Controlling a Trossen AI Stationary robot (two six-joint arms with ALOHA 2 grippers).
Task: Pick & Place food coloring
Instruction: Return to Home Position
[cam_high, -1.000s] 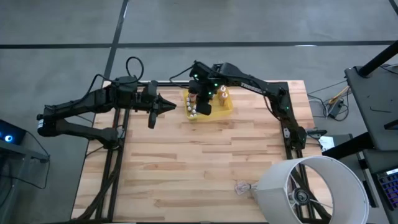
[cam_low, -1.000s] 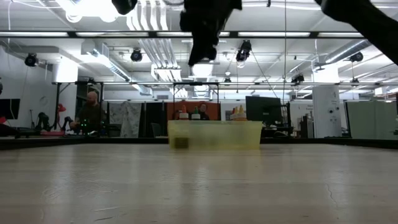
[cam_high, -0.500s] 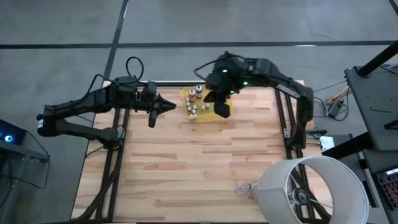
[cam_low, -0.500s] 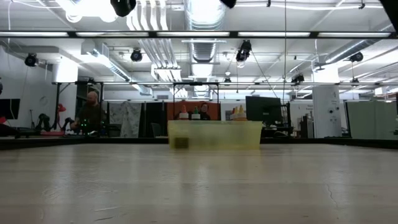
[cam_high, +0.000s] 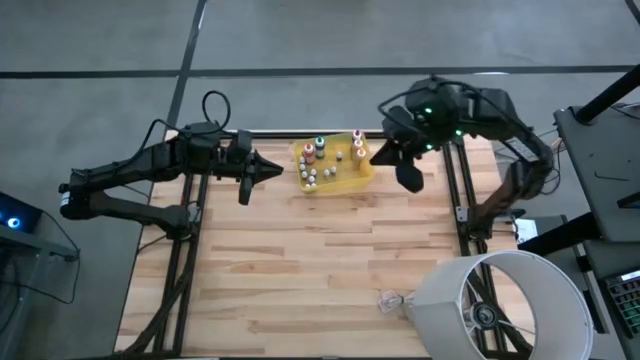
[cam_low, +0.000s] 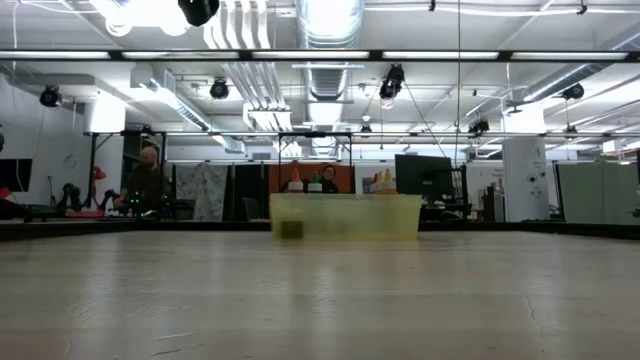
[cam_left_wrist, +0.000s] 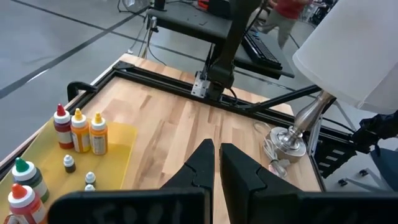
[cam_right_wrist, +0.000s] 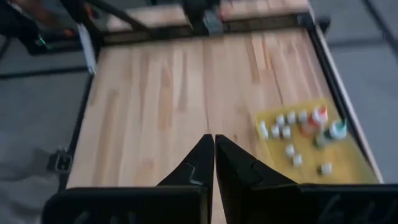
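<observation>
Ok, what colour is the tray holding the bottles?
The tray is translucent yellow, clearest in the left wrist view.

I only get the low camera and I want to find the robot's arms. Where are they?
Observer: The right arm holds its jaws shut, up above the table, just right of the translucent yellow plastic tray.
Operator: And the other?
Observer: The left arm points shut jaws at the tray from its left, not touching.
Operator: What's in the tray?
Observer: Plastic food coloring bottles, larger ones with red, orange and green caps and tiny dark ones with white caps, standing up.
</observation>
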